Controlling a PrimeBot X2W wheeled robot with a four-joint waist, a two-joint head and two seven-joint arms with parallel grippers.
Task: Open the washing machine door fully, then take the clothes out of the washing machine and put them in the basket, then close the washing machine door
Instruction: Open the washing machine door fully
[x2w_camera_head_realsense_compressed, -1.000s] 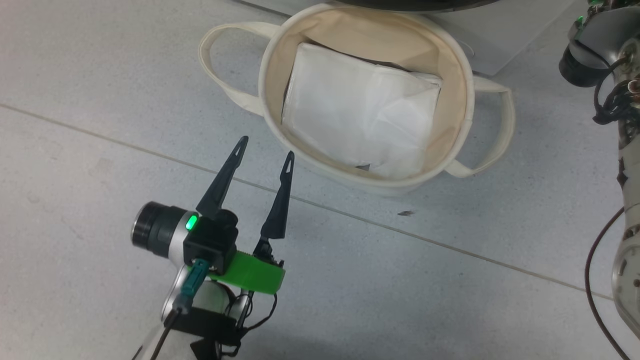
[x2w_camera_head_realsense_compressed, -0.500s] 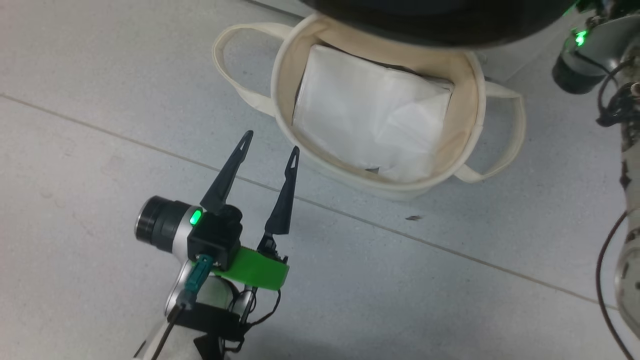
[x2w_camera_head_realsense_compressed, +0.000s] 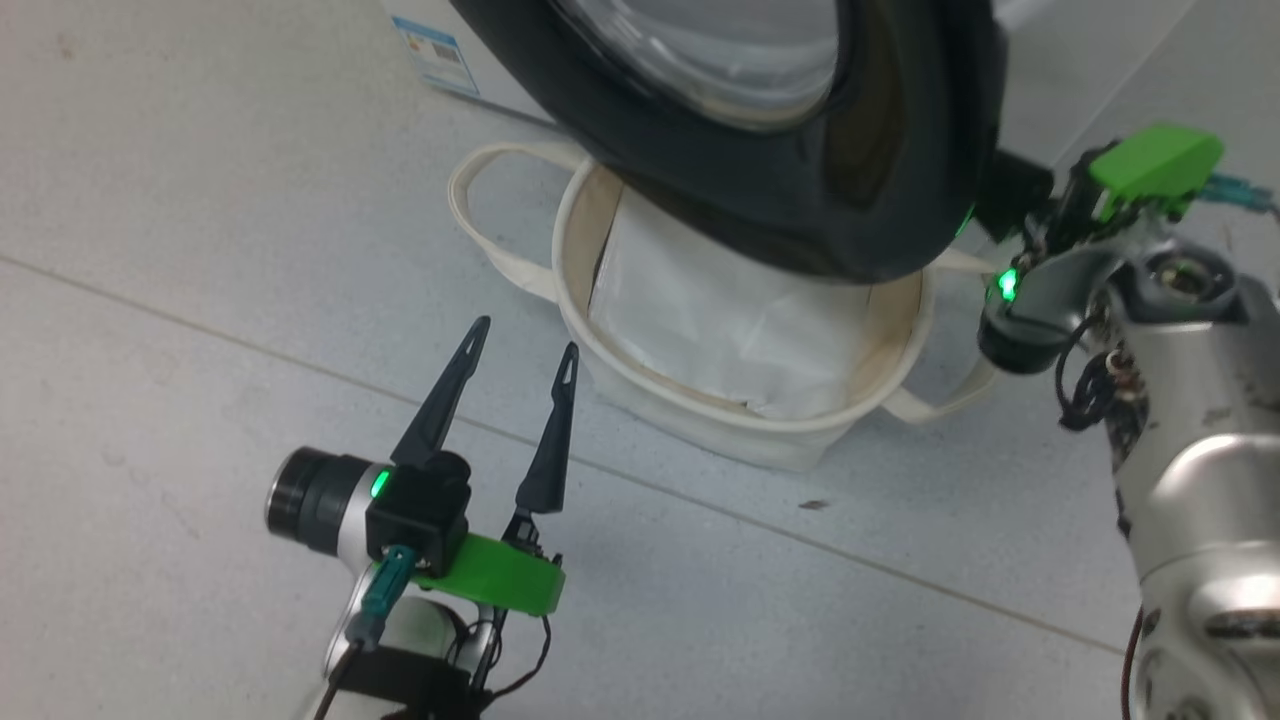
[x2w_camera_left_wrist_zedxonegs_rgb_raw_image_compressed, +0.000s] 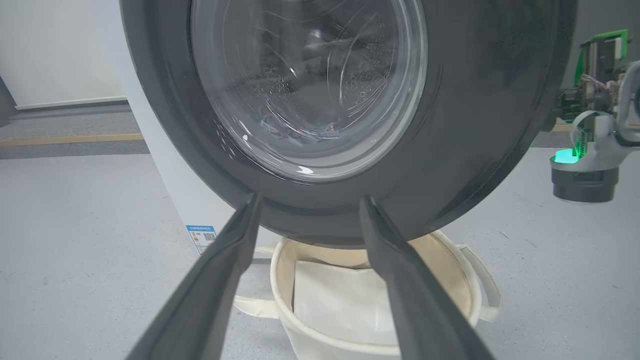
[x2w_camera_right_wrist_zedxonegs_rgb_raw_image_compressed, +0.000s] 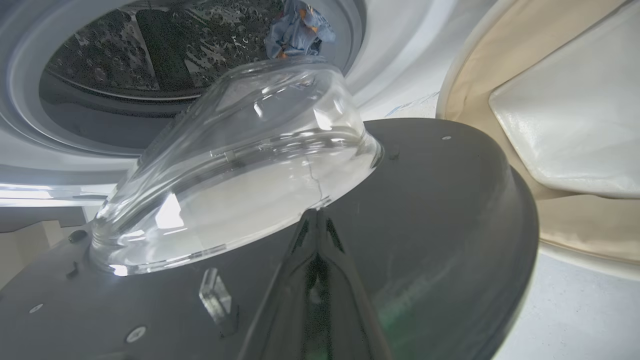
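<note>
- You see the washing machine (x2w_camera_left_wrist_zedxonegs_rgb_raw_image_compressed: 165, 170) behind the washing machine door (x2w_camera_head_realsense_compressed: 700, 190), its drum mouth uncovered.
- The washing machine door is swung outward, its black ring and clear bowl turned toward your left arm.
- The basket (x2w_camera_head_realsense_compressed: 720, 430) sits on the floor directly beneath the door's lower edge (a folded white sheet (x2w_camera_head_realsense_compressed: 720, 330) lies inside it).
- The clothes (x2w_camera_right_wrist_zedxonegs_rgb_raw_image_compressed: 299, 25), a small blue-and-orange bundle, lie in the drum beyond the door's bowl.
- Your left gripper (x2w_camera_head_realsense_compressed: 527, 335) hovers in front of the door, fingers spread, empty.
- Your right gripper (x2w_camera_right_wrist_zedxonegs_rgb_raw_image_compressed: 314, 215) lies against the door's inner face, fingers pressed together, tips beside the bowl's base.
</note>
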